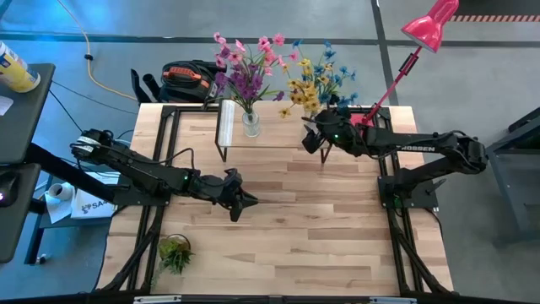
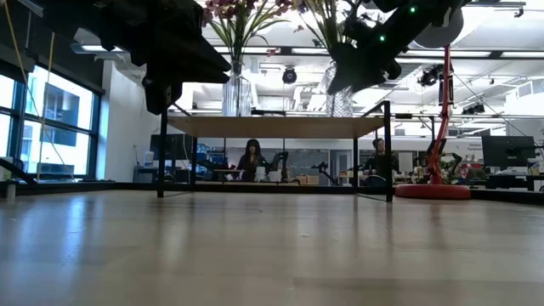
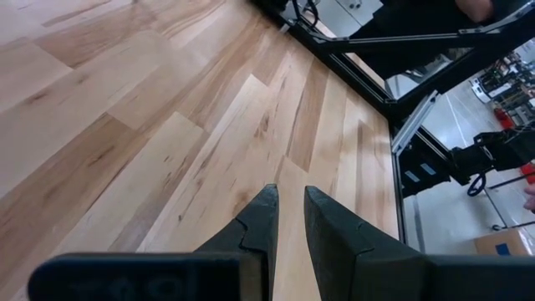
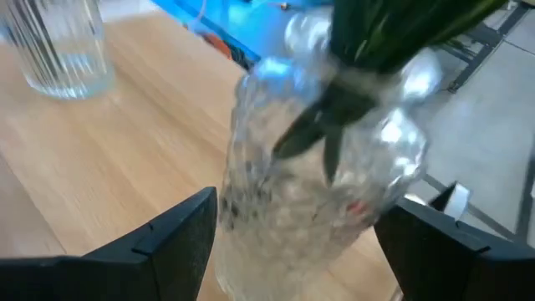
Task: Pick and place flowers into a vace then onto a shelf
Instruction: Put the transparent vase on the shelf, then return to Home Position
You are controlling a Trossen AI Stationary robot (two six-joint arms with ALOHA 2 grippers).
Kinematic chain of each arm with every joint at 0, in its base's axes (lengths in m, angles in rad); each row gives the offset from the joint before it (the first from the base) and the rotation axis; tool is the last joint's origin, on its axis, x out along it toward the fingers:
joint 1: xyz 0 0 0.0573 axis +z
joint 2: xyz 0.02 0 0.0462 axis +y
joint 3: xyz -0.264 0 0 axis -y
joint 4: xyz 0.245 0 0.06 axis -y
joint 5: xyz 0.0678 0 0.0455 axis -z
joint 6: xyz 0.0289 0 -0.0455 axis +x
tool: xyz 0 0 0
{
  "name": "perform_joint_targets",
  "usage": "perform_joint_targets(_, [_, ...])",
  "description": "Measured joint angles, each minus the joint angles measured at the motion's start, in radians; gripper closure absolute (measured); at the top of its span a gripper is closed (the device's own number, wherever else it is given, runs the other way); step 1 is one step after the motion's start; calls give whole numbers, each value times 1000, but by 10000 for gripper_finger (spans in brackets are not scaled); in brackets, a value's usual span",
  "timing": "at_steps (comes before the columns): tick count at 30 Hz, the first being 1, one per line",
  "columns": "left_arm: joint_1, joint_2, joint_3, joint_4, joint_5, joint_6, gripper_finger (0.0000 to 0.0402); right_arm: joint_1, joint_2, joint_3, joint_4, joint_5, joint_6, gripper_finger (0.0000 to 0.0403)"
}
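The shelf (image 1: pixel 278 139) (image 2: pixel 280 127) stands at the table's far edge. A clear ribbed vase (image 1: pixel 251 125) (image 2: pixel 236 92) (image 4: pixel 63 50) with the pink and purple flowers (image 1: pixel 249 63) stands on its left part. A second clear vase (image 4: pixel 309 192) (image 2: pixel 340 100) holds the blue and yellow flowers (image 1: pixel 314 83) at the shelf's right part, inside my right gripper (image 1: pixel 314 137) (image 4: pixel 297 209). My left gripper (image 1: pixel 245 203) (image 3: pixel 287 205) hovers over the bare table middle, shut, holding nothing. My right gripper has the second vase by its glass body (image 4: pixel 242 217), one finger (image 4: pixel 188 230) on each side. The fingers come slanting down from the table's right side. The vase is about upright with its green stems (image 4: pixel 368 50) rising from the neck. In the low view its base (image 2: pixel 340 114) reaches the shelf's plank.
A red desk lamp (image 1: pixel 426 29) (image 2: pixel 438 174) stands at the far right corner behind my right arm. A small green plant tuft (image 1: pixel 175 252) lies near the table's near left corner. Bare wood (image 1: pixel 321 228) spreads between the shelf and the near edge. People sit in the room beyond.
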State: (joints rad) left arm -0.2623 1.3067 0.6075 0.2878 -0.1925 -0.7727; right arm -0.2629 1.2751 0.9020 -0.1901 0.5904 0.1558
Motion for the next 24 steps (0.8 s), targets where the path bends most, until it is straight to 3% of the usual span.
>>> perform_joint_targets(13, [0, 0, 0, 0, 0, 0, 307, 54, -41, 0, -206, 77, 56, 100])
perform_joint_targets(24, [0, 0, 0, 4, 0, 0, 307, 237, -255, -1, -421, -60, 316, 100])
